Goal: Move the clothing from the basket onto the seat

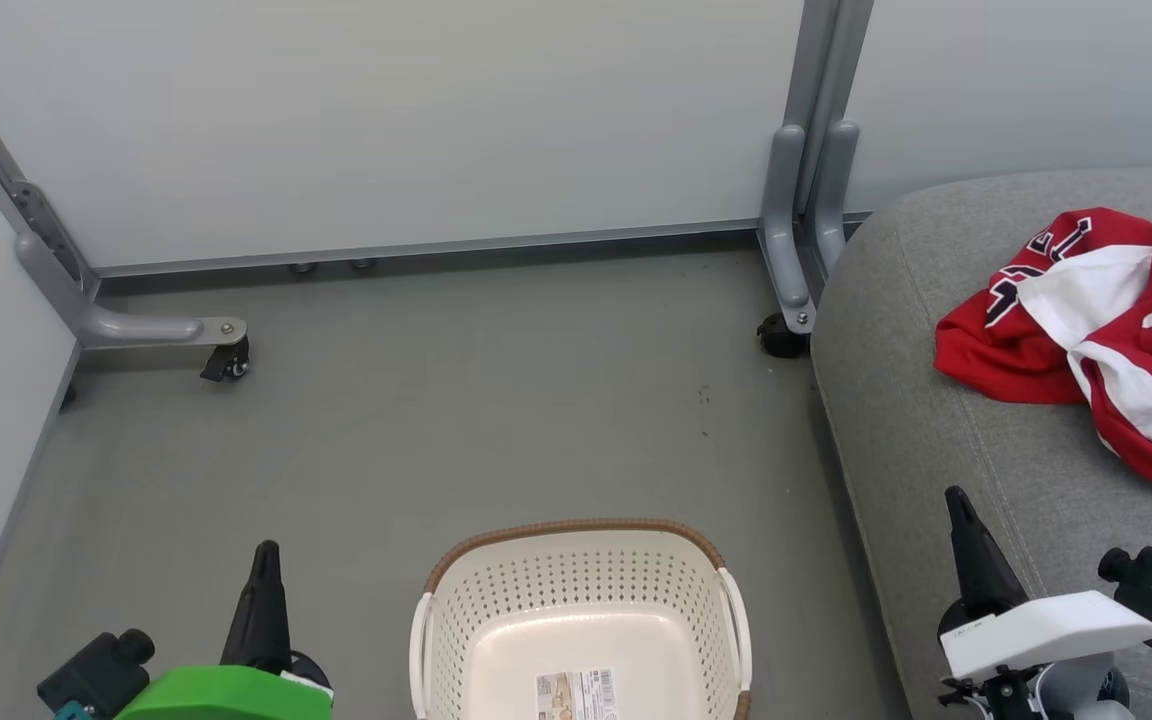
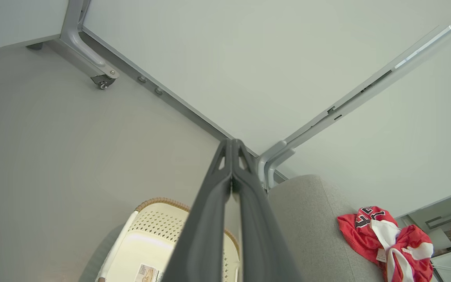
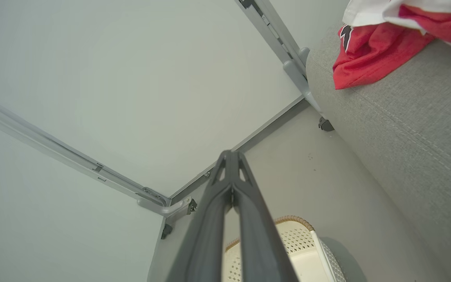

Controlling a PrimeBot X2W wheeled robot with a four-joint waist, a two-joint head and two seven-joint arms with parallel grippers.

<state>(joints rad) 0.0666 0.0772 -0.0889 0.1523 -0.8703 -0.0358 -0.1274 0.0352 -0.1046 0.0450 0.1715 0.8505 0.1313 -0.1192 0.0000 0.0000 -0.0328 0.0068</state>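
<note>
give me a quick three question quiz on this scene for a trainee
1. True or false: the basket stands on the seat.
2. The red clothing lies: A in the basket, B on the seat, C in the right arm's jaws.
3. Fill in: both arms' jaws are ____.
Key: 1 false; 2 B; 3 shut.

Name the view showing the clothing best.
Head view: the clothing lies large on the seat, lettering visible, though the right edge clips it. Left wrist view shows it small and clipped at the bottom; right wrist view, a cropped corner.
</note>
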